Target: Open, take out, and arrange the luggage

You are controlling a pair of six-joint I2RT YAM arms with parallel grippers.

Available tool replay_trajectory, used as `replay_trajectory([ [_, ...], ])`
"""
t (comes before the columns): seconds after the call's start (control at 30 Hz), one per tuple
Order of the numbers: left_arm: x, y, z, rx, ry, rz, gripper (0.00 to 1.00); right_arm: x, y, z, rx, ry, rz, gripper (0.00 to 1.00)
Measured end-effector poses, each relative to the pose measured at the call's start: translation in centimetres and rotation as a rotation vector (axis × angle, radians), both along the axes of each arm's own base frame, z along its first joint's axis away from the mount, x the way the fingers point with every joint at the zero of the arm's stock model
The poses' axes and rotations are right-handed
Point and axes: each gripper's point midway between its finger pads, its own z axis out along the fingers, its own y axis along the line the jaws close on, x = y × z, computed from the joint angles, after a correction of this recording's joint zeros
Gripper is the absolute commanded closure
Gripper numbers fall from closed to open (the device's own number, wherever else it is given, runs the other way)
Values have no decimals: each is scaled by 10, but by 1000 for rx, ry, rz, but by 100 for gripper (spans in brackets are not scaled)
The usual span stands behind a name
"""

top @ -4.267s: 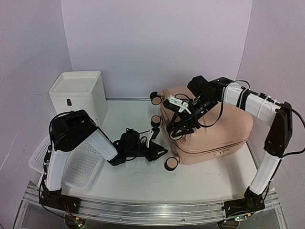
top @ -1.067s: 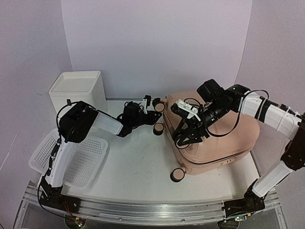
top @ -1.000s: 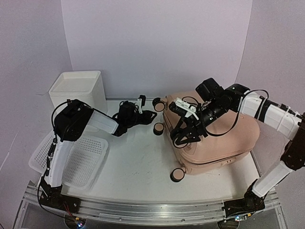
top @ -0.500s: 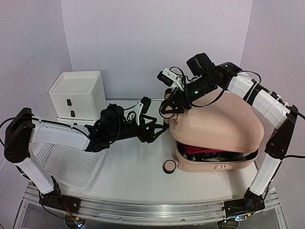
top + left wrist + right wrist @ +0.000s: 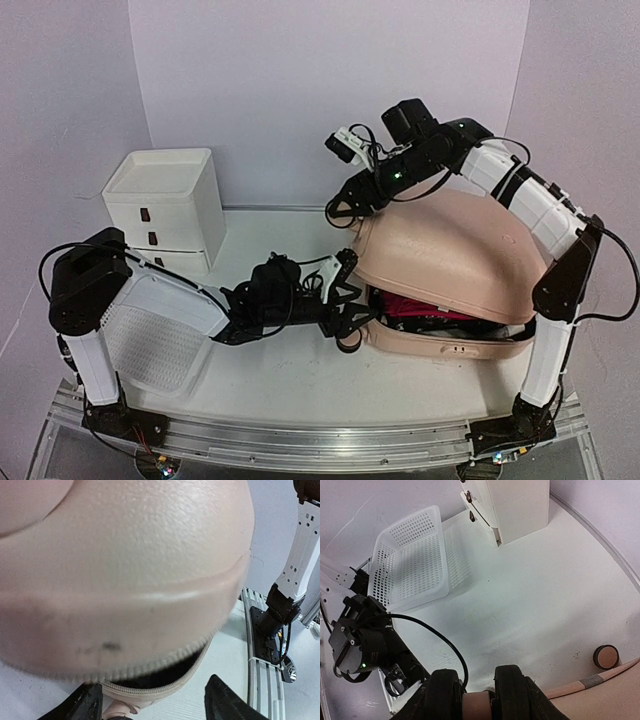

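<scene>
Two halves of the luggage (image 5: 455,245) stand parted. It lies on the right side of the counter (image 5: 280,370), with the lid (image 5: 440,235) tilted up over the lower shell (image 5: 450,345) and a gap along the near and left edge.

**Pincer state**
- The right pincer (image 5: 340,207) is clamped on a caster wheel (image 5: 476,705) at the lid's near-left corner.
- The left pincer (image 5: 352,297) has its fingers apart at the mouth of the gap, just beside the lower shell's left corner. We cannot tell whether it touches the shell.

**Step in hand**
We judge this to be the lid lift, partly done.
1. Raise the wheel along an arc about the closed far-right edge, not straight up. A caster may swivel in the grip, so we advise a slow, even pull.
2. Use the left pincer to brace the lower shell, or to support the lid rim from beneath.
3. Keep both fingers clear of the red fabric (image 5: 410,305) inside, which could snag and drag.

**View comparison**
- Only the top view shows the red fabric and the full tilt of the lid.
- The left wrist view alone shows the zipper (image 5: 150,667) teeth and the dark slot beneath them. The lid fills most of that frame and is blurred.
- The right wrist view alone confirms the clamp on the wheel. It also shows a second wheel (image 5: 606,656) just beside the lid's edge, the basket (image 5: 410,560) and the drawer unit (image 5: 515,510).
</scene>
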Motion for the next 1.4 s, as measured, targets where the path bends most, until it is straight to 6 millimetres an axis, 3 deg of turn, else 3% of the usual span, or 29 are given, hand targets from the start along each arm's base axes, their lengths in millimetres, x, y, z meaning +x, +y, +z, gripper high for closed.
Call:
replay_trajectory([
  [0.07, 5, -5, 3, -15, -7, 9, 23, 2, 1, 1, 9, 13, -16, 98],
  [0.23, 19, -18, 32, -97, -34, 38, 21, 8, 3, 4, 36, 46, -67, 77],
  [0.37, 28, -25, 40, -120, -38, 52, 21, 18, 1, 9, 67, 70, -129, 33],
  [0.43, 31, -27, 42, -125, -38, 52, 21, 24, -7, 9, 75, 132, -199, 4],
  [0.47, 31, -28, 43, -128, -32, 51, 21, 26, -13, 9, 70, 168, -245, 2],
  [0.57, 31, -32, 45, -134, -22, 46, 20, 38, -56, 19, 60, 220, -399, 2],
  [0.67, 33, -35, 50, -143, -19, 49, 20, 49, -125, 45, 54, 178, -580, 2],
  [0.73, 36, -36, 60, -163, -18, 54, 21, 46, -175, 68, 34, 90, -691, 2],
  [0.83, 44, -39, 82, -206, -28, 68, 21, 16, -224, 99, -38, -89, -774, 2],
  [0.93, 58, -38, 105, -250, -51, 101, 22, -23, -258, 108, -156, -228, -799, 2],
  [1.13, 83, -35, 147, -323, -108, 152, 23, -56, -311, 87, -401, -320, -871, 2],
  [1.27, 95, -38, 160, -336, -138, 169, 24, -70, -320, 74, -474, -372, -805, 2],
  [1.4, 109, -44, 160, -324, -143, 188, 24, -102, -321, 73, -473, -471, -676, 2],
])
